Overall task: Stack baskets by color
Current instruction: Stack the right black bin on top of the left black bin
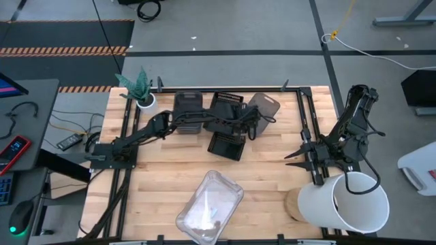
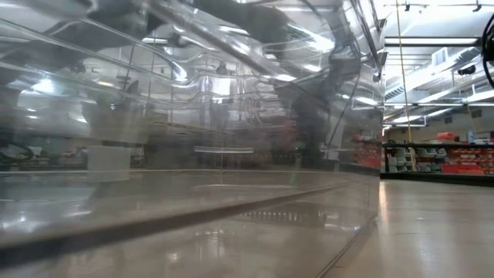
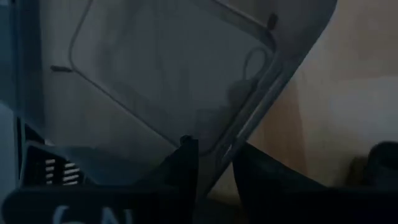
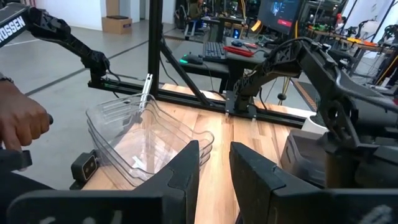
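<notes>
A smoky grey basket [image 1: 266, 107] lies askew at the table's far side, right of two black lattice baskets [image 1: 228, 105] [image 1: 226, 144]. A stack of grey baskets [image 1: 187, 109] stands left of them. Clear baskets [image 1: 210, 207] lie nested near the front edge and fill the low view [image 2: 193, 154]. My left gripper [image 1: 255, 124] reaches to the lone grey basket's near rim, slanting down, its fingers a little apart on either side of that rim [image 3: 225, 149]. My right gripper [image 1: 294, 154] waits open above the table's right side, holding nothing. My left gripper stands astride the smoky grey basket's near rim [image 3: 229, 144], one finger [image 3: 186, 168] on the inner side and one [image 3: 255, 171] on the outer side, coming slanting down from the table's left. I cannot tell whether the fingers touch the rim. The basket rests on the table.
A big white bucket [image 1: 344, 201] stands at the front right corner, under my right arm. A small white plant pot [image 1: 144, 99] sits at the far left corner. A person's hand [image 4: 22, 124] shows beyond the table's edge. Bare wood lies between the black baskets and the clear ones.
</notes>
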Tool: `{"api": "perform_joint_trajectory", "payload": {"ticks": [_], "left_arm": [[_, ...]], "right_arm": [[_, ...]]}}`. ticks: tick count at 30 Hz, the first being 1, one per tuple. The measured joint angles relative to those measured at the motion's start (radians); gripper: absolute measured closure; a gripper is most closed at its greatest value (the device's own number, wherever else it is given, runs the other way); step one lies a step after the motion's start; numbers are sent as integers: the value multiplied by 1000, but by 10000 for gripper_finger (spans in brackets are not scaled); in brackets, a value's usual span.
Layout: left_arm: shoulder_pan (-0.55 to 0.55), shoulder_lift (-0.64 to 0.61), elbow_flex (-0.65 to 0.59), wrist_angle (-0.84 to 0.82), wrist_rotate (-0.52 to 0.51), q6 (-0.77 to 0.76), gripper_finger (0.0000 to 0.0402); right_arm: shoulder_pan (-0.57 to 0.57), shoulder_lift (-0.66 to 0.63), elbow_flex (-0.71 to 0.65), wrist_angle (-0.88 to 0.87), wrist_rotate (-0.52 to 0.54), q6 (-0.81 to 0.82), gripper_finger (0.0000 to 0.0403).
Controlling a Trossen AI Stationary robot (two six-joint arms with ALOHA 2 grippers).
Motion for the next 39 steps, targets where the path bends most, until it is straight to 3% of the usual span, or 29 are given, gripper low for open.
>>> {"api": "perform_joint_trajectory", "payload": {"ticks": [6, 14, 21, 25, 39], "left_arm": [[-2, 6, 0, 5, 3, 10, 316], [-2, 6, 0, 2, 33, 7, 390], [-29, 7, 59, 12, 18, 23, 396], [-56, -53, 47, 18, -7, 21, 398], [-107, -267, 49, -386, -84, -170, 398]], "right_arm": [[0, 0, 0, 0, 0, 0, 308], [0, 0, 0, -1, 0, 0, 308], [0, 0, 0, -1, 0, 0, 308], [0, 0, 0, -2, 0, 4, 308], [0, 4, 0, -33, -1, 64, 308]]}}
